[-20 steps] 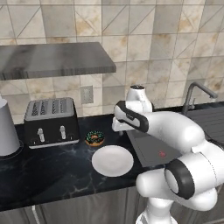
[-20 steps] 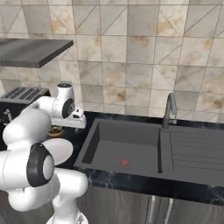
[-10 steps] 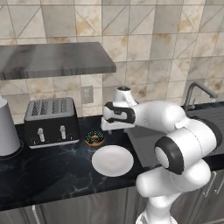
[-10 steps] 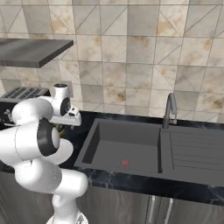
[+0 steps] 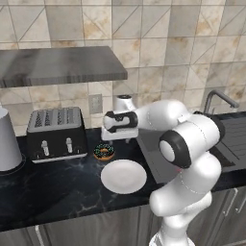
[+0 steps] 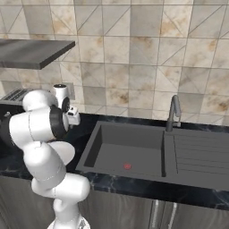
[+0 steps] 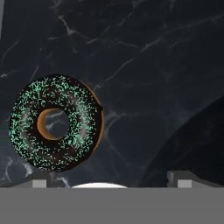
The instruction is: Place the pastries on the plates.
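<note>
Chocolate-glazed donut [image 7: 56,122] lies flat toward the counter's [image 5: 57,192] back edge, behind the white plate [image 5: 123,176]. Gripper [image 7: 113,180] jaws wide, empty; centre over the ring before descending.

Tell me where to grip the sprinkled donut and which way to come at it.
Come straight down from above. The donut lies flat on the black counter, hole up, between the toaster and the white plate, so the sides sit low. Probably best to pinch across one side of the ring, one finger in the hole, one outside. The gripper hovers above, off-centre, so shift toward the donut first.
</note>
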